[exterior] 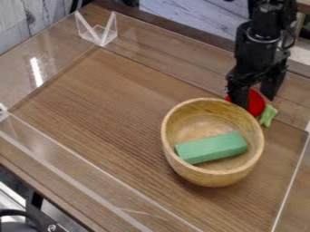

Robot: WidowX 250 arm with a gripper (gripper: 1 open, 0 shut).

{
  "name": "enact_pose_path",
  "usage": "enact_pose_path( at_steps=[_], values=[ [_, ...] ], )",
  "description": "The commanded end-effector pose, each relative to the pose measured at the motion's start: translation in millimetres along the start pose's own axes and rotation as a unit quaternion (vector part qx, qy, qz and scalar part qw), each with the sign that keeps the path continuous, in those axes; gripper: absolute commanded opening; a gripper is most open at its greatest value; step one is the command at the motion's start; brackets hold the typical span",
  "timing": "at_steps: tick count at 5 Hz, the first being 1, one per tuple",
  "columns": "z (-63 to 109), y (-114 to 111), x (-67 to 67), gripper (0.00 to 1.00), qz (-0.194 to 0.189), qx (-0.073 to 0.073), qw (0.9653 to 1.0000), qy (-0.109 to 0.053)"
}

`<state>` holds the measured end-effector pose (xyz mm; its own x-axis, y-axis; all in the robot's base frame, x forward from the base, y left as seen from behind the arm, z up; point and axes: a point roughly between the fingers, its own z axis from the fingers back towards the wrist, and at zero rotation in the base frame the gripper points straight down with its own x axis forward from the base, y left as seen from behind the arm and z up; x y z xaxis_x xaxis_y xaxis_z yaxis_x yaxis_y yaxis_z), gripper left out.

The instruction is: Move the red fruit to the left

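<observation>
A black robot arm reaches straight down over a wood-grain table [85,109], its pincer [255,91] spread open with one finger on either side of the red fruit [259,100]; nothing is gripped, and whether the fingers touch the fruit cannot be told; the fruit sits on the tabletop between and just below the fingertips, partly hidden by them, with its green leafy piece [269,115] poking out below and to the right of the pincer; just below and to the left of the pincer stands a round wooden bowl [182,116], its far rim close against the fruit; inside the bowl, lower left of the pincer, a green rectangular block [212,148] lies tilted on the bottom; clear plastic walls [49,54] fence the work surface; far off to the upper left of the pincer, a small clear stand [97,30] sits at the back edge of the table.
</observation>
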<state>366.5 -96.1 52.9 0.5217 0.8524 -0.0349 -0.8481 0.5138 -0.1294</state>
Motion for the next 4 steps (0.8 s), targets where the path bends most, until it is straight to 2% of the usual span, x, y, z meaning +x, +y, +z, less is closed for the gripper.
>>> enact_pose_path(
  at_steps=[1,2,4],
  values=[
    [12.3,-9,-0.3,1.00,0.005,-0.025,0.9996,-0.010],
    [10.6,-6,1.6,1.00,0.021,-0.028,0.9993,-0.013],
    [-2.2,3,18.4,1.00,0.070,-0.032,0.9967,-0.024]
  ],
)
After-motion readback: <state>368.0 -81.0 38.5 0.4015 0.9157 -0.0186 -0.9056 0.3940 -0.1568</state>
